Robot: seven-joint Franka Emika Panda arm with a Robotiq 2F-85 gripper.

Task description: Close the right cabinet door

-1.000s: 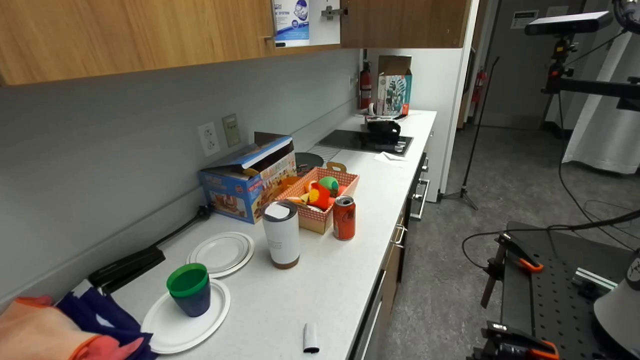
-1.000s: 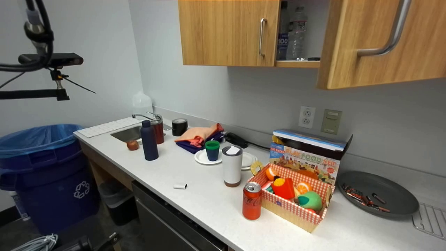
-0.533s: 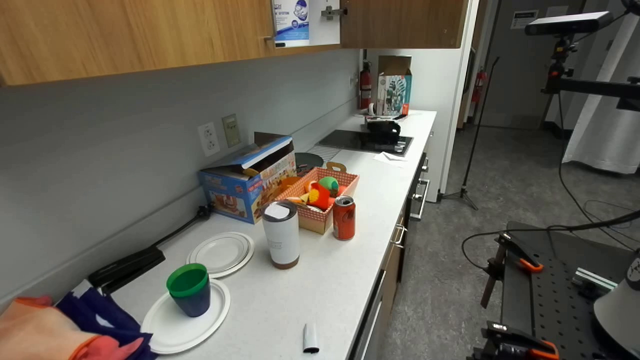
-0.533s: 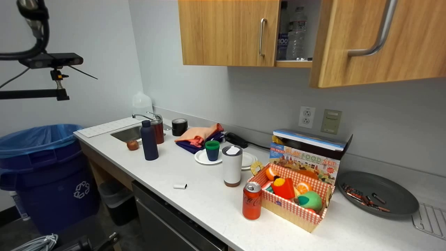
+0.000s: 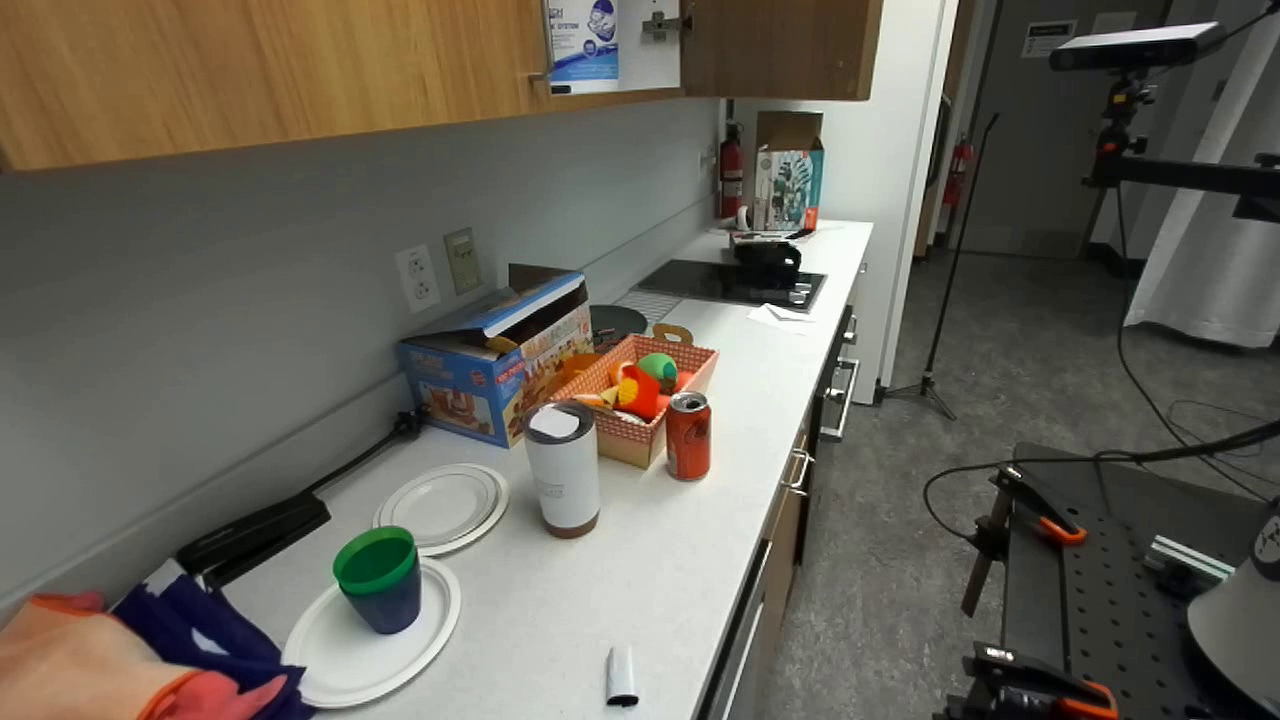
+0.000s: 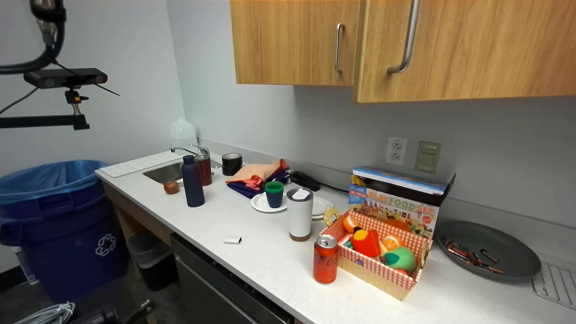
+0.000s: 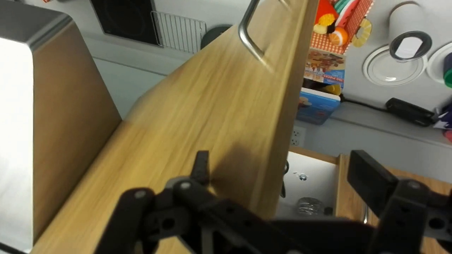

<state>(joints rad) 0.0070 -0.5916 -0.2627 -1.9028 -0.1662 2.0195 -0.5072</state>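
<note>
Right cabinet door (image 6: 468, 49), flat and of honey-brown wood, is seen ajar on the white-lined upper cabinet (image 5: 650, 70), its edge visible between two wide-apart black fingers (image 7: 370, 180), so the inner one may be pinched if it is not withdrawn before full closing.

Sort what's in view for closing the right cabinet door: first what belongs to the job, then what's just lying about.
For the job: right cabinet door, not yet shut; its silver bar handle; gripper, fingers apart.

Just lying about: red can; white tumbler; basket of play food; play-food box; navy bottle; dark round plate.
</note>
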